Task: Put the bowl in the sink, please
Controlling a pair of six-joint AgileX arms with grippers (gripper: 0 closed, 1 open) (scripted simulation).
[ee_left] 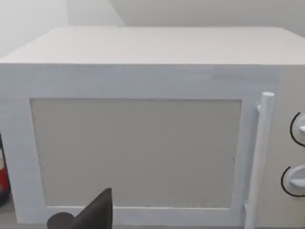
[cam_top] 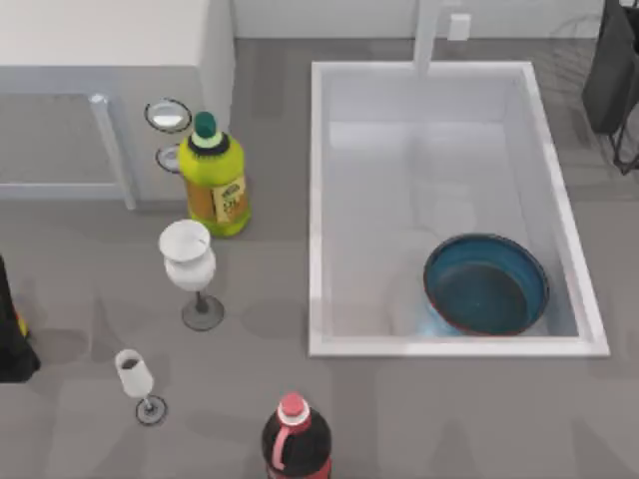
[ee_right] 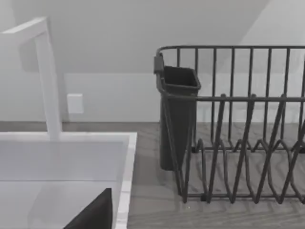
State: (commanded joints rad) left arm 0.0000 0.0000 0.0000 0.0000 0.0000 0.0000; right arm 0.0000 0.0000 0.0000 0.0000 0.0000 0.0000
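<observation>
Both my grippers' grip state I cannot tell. The bowl (cam_top: 486, 285) sits upright inside the sink (cam_top: 319, 210), near its front right corner.

I see a gray table (cam_top: 419, 419) all around me. It looks like gray wood. At the back on the left is a big white microwave (ee_left: 143, 119) with a pale door, a long white handle (ee_left: 259, 157) and two round knobs. Behind the table is a plain white wall (ee_right: 119, 38). A small white plug plate (ee_right: 75, 103) sits low on that wall. At the back on the right stands a dark wire dish rack (ee_right: 238, 129) with a dark cup holder (ee_right: 177, 114) on its side. The light is soft and even.
</observation>
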